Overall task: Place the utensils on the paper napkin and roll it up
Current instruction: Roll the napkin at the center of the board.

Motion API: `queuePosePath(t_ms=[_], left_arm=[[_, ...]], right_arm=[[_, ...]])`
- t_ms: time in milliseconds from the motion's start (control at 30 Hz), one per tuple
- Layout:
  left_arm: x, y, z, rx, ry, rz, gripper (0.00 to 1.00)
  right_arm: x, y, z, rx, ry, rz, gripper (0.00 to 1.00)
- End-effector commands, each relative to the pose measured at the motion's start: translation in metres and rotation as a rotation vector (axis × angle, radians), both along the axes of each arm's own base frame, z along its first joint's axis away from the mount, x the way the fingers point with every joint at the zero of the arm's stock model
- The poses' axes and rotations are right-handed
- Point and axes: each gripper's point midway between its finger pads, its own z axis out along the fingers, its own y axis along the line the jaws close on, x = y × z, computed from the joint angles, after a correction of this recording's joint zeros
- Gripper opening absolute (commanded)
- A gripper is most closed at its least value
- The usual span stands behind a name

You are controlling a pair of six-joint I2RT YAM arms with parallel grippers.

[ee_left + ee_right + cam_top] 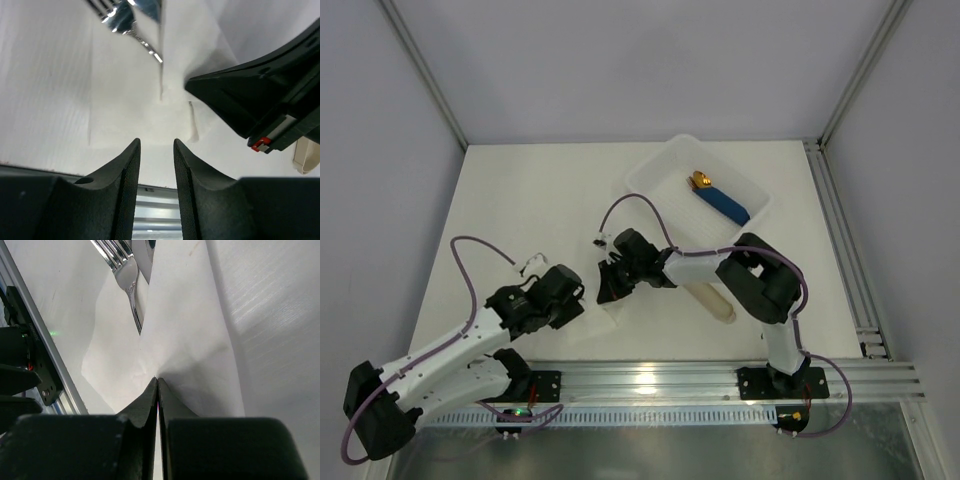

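The rolling step looks to be in hand. The utensils (pixel 125 275) lie on the paper napkin (pixel 200 325) near the front edge of the table (pixel 520 200). The right end effector (pixel 157 382) is pressed together on a raised fold of the sheet that hides their handles. The left end effector (pixel 156 144) hovers just beside, slightly spread and empty. Next, I judge, the fold must carry across the utensils. The metal rail (pixel 650 378) crowds the near side; open room lies toward the white tray (pixel 650 172).
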Motion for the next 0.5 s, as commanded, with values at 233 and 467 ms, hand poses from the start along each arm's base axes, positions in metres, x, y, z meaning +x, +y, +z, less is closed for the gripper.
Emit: queuePosePath(t_ms=[233, 467], left_arm=[[-0.047, 0.04, -0.038, 0.091, 0.227, 0.215, 0.36], [-0.052, 0.039, -0.064, 0.057, 0.251, 0.254, 0.39]], right_arm=[[0.002, -0.025, -0.032, -0.132, -0.035, -0.05, 0.04], [-0.002, -0.025, -0.036, -0.131, -0.022, -0.041, 0.04]])
